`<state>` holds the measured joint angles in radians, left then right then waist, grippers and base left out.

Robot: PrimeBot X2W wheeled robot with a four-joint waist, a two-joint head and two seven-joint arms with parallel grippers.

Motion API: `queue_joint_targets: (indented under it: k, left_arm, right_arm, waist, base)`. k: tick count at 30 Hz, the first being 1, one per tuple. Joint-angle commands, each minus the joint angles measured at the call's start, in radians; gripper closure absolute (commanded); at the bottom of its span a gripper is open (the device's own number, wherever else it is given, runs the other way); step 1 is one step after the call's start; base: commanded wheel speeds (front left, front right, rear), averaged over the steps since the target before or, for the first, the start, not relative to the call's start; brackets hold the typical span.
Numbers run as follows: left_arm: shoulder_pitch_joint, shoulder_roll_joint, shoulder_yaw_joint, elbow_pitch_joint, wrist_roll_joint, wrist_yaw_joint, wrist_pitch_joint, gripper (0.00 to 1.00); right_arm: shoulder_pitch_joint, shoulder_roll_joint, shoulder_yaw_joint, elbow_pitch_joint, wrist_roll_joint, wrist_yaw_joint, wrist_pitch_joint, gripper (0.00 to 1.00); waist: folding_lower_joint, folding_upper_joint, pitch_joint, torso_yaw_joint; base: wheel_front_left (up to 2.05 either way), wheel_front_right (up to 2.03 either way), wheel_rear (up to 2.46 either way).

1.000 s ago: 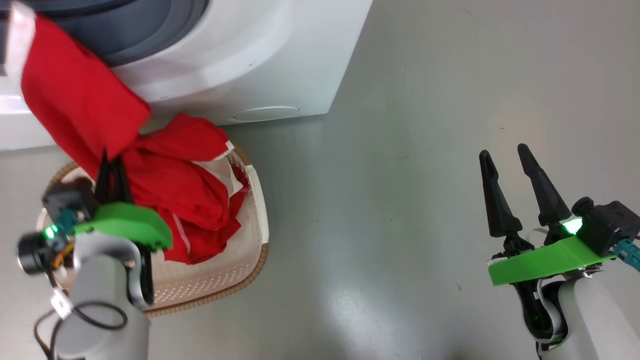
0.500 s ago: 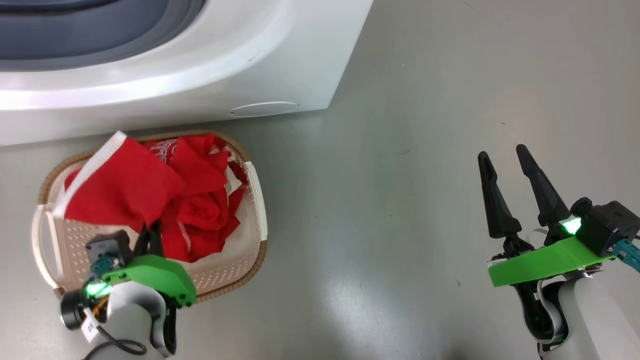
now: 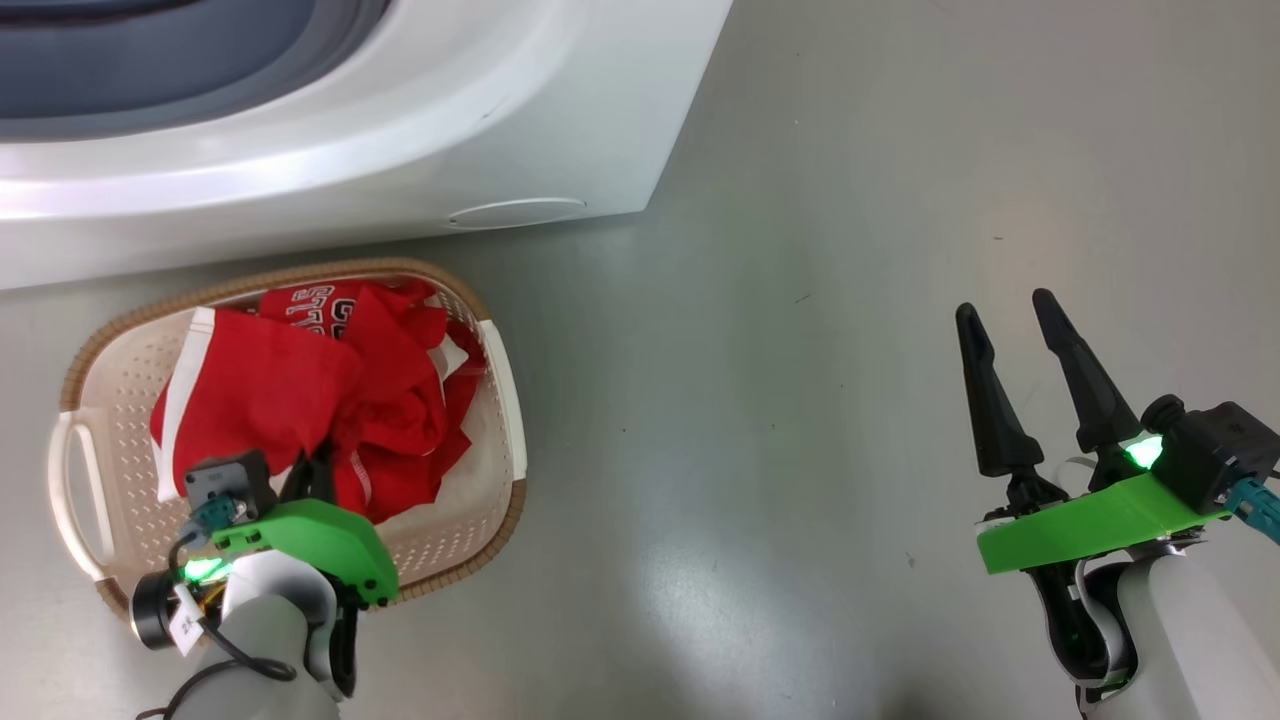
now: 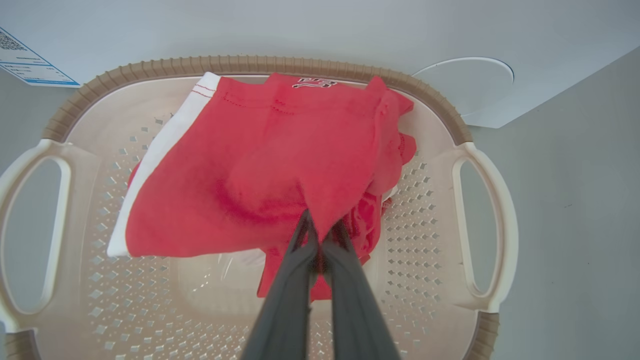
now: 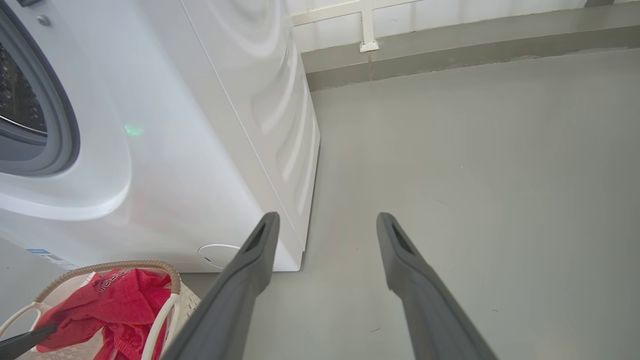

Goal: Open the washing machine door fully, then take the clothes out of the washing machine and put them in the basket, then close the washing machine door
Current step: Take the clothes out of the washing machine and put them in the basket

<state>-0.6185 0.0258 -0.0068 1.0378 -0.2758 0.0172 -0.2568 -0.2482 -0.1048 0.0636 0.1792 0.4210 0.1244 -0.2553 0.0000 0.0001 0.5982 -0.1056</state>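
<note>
Left wrist view: the left gripper (image 4: 322,223) pinches a red garment (image 4: 240,170) inside the basket (image 4: 434,95) — next, let go. The right gripper (image 3: 1005,305) stands open; the drum (image 5: 12,95) is maybe empty.

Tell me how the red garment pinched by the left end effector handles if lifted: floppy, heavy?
Probably floppy: the red garment folds and drapes across the basket. Likely light: the left end effector holds it by one small pinched fold. Trailing cloth might catch the rim.
</note>
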Motion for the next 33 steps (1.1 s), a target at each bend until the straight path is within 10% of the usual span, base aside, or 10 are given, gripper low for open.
queue_joint_targets:
  k: [1,2,3,6,33]
  left_arm:
    - [0.017,0.025,0.021,-0.016,-0.003,-0.001,-0.005,0.57]
    - [0.017,0.025,0.021,-0.019,-0.003,-0.001,-0.005,0.48]
    - [0.019,0.025,0.02,-0.023,-0.003,-0.002,-0.005,0.2]
    - [0.024,0.024,0.022,-0.033,-0.004,-0.005,-0.005,0.0]
    - [0.221,0.024,0.118,-0.326,0.063,-0.06,-0.005,0.0]
  right_arm:
    - [0.014,-0.009,0.019,-0.02,-0.003,0.006,-0.006,0.0]
    - [0.014,-0.009,0.019,-0.02,-0.003,0.006,-0.006,0.0]
    - [0.015,-0.009,0.019,-0.019,-0.003,0.006,-0.006,0.0]
    - [0.016,-0.009,0.02,-0.016,-0.004,0.006,-0.006,0.0]
    - [0.097,-0.022,0.037,0.039,-0.004,0.006,-0.006,0.0]
  waist:
    - [0.0,-0.0001,-0.002,0.001]
    - [0.0,-0.0001,-0.005,0.001]
    - [0.0,-0.0001,-0.007,0.001]
    - [0.0,-0.0001,-0.015,0.003]
    - [0.0,-0.0001,-0.302,0.016]
  base:
    - [0.0,0.0,0.0]
    - [0.0,0.0,0.0]
    - [0.0,0.0,0.0]
    - [0.0,0.0,0.0]
    - [0.0,0.0,0.0]
